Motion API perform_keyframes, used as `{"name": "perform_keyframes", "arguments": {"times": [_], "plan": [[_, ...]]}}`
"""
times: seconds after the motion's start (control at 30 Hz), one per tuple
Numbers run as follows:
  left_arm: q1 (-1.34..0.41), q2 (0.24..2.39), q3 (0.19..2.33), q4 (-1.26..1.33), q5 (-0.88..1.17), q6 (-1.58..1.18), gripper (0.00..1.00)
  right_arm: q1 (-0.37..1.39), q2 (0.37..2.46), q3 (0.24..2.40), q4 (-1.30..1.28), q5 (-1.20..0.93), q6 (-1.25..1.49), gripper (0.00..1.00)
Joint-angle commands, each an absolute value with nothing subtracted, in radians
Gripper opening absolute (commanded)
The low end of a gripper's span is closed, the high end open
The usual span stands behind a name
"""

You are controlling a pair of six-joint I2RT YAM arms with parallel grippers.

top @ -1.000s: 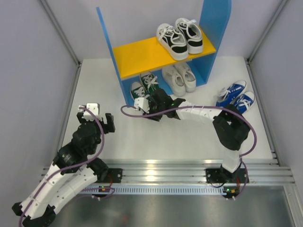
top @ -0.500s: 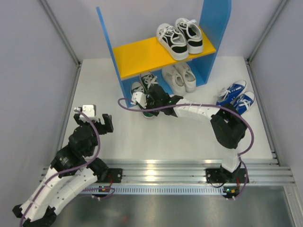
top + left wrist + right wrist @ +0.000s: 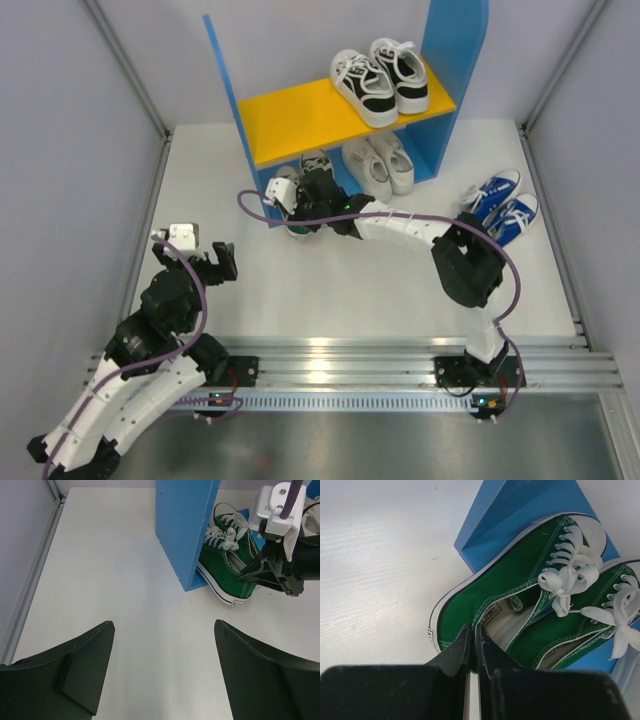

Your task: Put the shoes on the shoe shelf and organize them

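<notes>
The shoe shelf (image 3: 300,110) has blue side panels (image 3: 185,525) and an orange board. A green pair with white laces lies at its lower left opening. The nearer green shoe (image 3: 485,600) sticks its heel out past the panel. My right gripper (image 3: 472,630) is shut on that heel rim, one finger outside and one inside; in the left wrist view my right gripper (image 3: 241,577) meets this green shoe (image 3: 220,565). The second green shoe (image 3: 580,630) lies beside it. White shoes (image 3: 380,165) sit under the board. Blue shoes (image 3: 498,205) lie right of the shelf. My left gripper (image 3: 163,622) is open, empty.
A black-and-white pair (image 3: 380,80) stands on the right half of the orange board. Grey walls and metal rails (image 3: 150,110) bound the white table on both sides. The right arm (image 3: 420,232) stretches across the table's middle in front of the shelf.
The right gripper closed and moved left and toward the shelf, onto the green shoe's heel. The left arm barely moved.
</notes>
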State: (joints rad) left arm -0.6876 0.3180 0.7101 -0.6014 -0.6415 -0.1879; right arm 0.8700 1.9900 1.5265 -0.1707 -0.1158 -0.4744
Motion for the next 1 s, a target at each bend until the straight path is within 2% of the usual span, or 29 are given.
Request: {"name": "perform_keyframes", "arguments": {"times": [0.0, 0.4, 0.53, 0.8, 0.9, 0.97], "plan": [[-0.683, 0.310, 0.706, -0.554, -0.649, -0.178, 0.86, 0.862, 2.009, 1.591, -0.031, -0.023, -0.471, 0.00], [-0.683, 0.316, 0.703, -0.551, -0.646, -0.173, 0.87, 0.859, 2.074, 1.588, 0.067, 0.113, -0.420, 0.00], [-0.683, 0.318, 0.703, -0.551, -0.644, -0.173, 0.87, 0.858, 2.079, 1.571, 0.139, 0.216, -0.397, 0.00], [-0.683, 0.318, 0.703, -0.551, -0.644, -0.173, 0.87, 0.859, 2.054, 1.525, 0.141, 0.177, -0.406, 0.00], [-0.683, 0.318, 0.703, -0.551, -0.644, -0.173, 0.87, 0.859, 2.049, 1.513, 0.123, 0.155, -0.429, 0.03], [-0.683, 0.318, 0.703, -0.551, -0.641, -0.173, 0.87, 0.858, 2.043, 1.494, 0.107, 0.134, -0.445, 0.11]]}}
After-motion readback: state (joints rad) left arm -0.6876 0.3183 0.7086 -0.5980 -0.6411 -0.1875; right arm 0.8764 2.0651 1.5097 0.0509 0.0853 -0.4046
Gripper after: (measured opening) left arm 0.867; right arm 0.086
